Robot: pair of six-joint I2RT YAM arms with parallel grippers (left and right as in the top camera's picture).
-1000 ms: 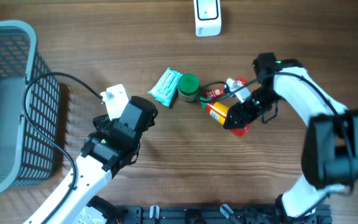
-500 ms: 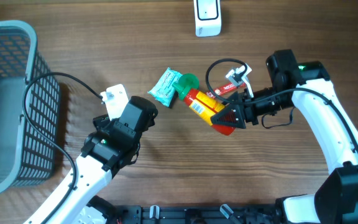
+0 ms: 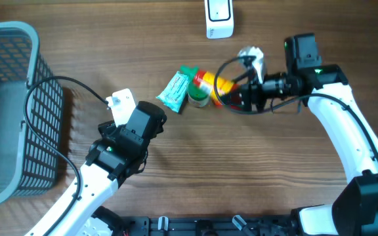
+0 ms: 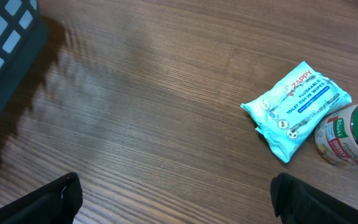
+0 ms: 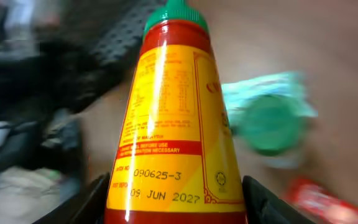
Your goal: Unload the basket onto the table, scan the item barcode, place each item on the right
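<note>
The right pincer (image 3: 240, 96) pinches the sauce bottle (image 3: 214, 84) by its base, apparently up off the table (image 3: 176, 170), just right of centre in the overhead view, with its green cap pointing left by the green-lidded jar (image 3: 197, 99). So the pickup looks done. The wrist camera sees the date-print label and no barcode. The white device (image 3: 218, 18) at top centre, probably the scanner, sits well apart, so presenting the code seems left to do. The left pincer (image 4: 179, 205) hangs spread wide and empty near the wipes pack (image 4: 296, 109).
</note>
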